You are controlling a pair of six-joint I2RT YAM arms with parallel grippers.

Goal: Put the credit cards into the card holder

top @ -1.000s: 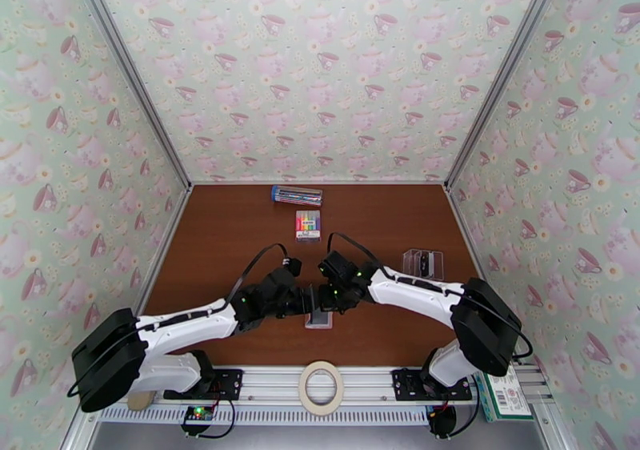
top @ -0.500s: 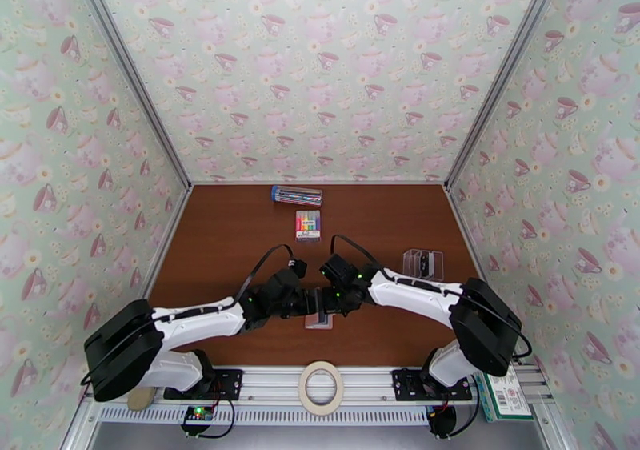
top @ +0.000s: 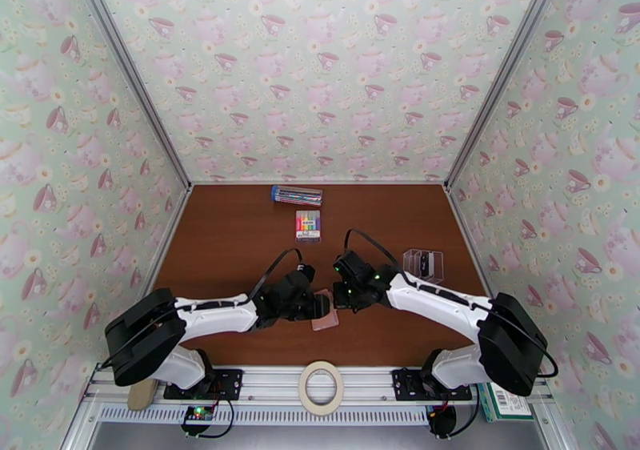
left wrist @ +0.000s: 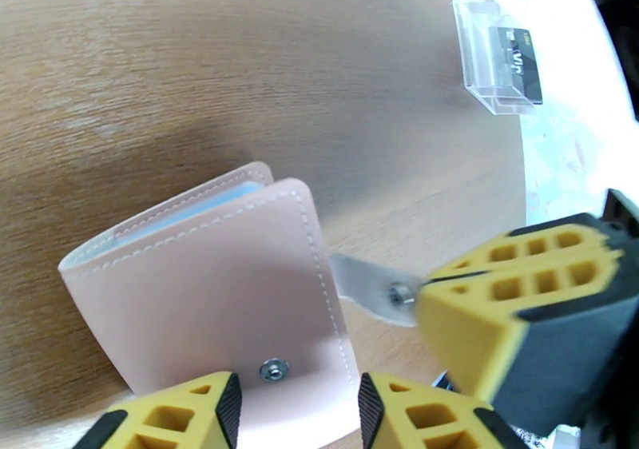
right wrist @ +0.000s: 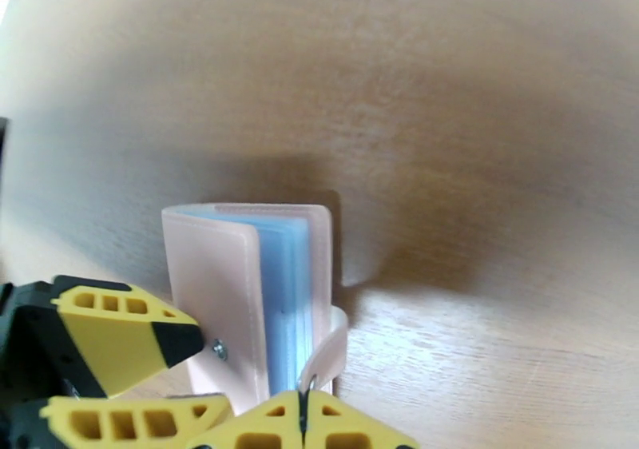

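The brown tabletop (top: 224, 243) carries two arms meeting at about 6 o'clock from its middle, the left arm (top: 212, 315) reaching in from 8 o'clock and the right arm (top: 436, 299) from 4 o'clock. Between them stands the one dusty-pink card holder (left wrist: 200, 291), on edge and slightly fanned, its blue inner pockets showing. The left fingers (left wrist: 172, 415) stand apart around the lower edge of the front cover, by the snap stud; I cannot tell whether they press on it. The right fingers (right wrist: 263, 425) are together, pinched on the holder's strap (right wrist: 329, 345). The step in hand looks like closing the holder and fastening its strap. To do it well, the strap should be brought steadily over the front cover to its snap stud while the left side keeps the cover shut. That way the wallet closes rather than slides or tips, and it ends shut with the pink cover facing up. Elsewhere there is one clear stand (top: 422, 263) at 3 o'clock holding the credit cards (left wrist: 523, 63). One dark card is plain, and any others are too hard to count. One marker pack (top: 308, 225) lies at 12 o'clock, with one blue-ended pen box (top: 297, 195) beyond it. One tape roll (top: 321, 387) sits on the near rail.
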